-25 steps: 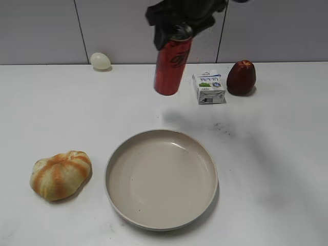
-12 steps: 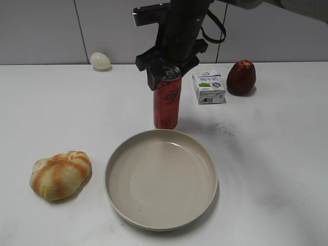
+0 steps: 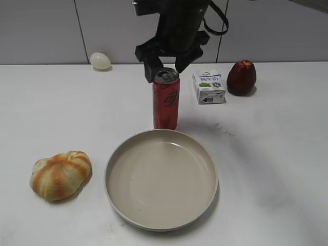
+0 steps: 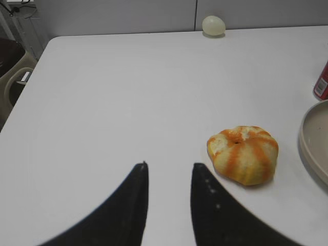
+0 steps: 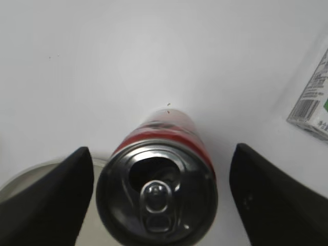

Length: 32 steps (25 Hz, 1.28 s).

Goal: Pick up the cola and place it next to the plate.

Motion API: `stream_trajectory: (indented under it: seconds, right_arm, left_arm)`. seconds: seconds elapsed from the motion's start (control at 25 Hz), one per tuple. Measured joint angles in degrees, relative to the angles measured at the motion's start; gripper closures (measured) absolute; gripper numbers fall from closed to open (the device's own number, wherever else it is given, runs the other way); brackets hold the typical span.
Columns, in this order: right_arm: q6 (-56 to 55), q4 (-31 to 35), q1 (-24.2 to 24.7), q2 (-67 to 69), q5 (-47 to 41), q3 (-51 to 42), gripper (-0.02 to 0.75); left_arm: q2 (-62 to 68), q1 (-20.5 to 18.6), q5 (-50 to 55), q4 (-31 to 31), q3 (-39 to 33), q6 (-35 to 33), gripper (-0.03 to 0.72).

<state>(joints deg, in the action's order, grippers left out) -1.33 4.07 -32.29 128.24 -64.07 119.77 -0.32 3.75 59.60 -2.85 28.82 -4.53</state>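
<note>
idling low over bare table, left gripper [image 4: 168, 165] sits slightly parted, holding nothing, near the orange bun [image 3: 60, 175]. cola [image 3: 166, 99] stands upright just behind the plate [image 3: 161, 178] rim. right gripper [image 3: 165, 62] spread wide above the can top, released, not touching.

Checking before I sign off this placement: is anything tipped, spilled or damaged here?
Nothing stands out. The cola stands upright on the table just behind the plate, no spill around it, and the right gripper is open above it.
</note>
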Motion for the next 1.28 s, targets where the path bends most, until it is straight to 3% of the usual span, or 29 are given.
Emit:
stream_trajectory:
  seconds: [0.12,0.48,0.6,0.92,1.28]
  right_arm:
    - [0.0,0.2,2.8,-2.9,-0.2,0.2,0.081]
    - [0.0,-0.3,19.5,-11.8,-2.8,-2.1,0.117]
    - [0.0,-0.8,22.9,-15.4,-3.0,-4.7,0.130]
    - [0.0,-4.5,28.6,-25.1,-5.1,-13.1,0.144]
    - [0.1,-4.5,28.8,-45.3,-5.2,-39.5,0.144]
  left_arm:
    - [0.0,0.0,0.0,0.0,0.0,0.0,0.459]
    - [0.0,0.0,0.0,0.0,0.0,0.0,0.459]
    - [0.0,0.0,0.0,0.0,0.0,0.0,0.462]
    - [0.0,0.0,0.0,0.0,0.0,0.0,0.463]
    - [0.0,0.0,0.0,0.0,0.0,0.0,0.462]
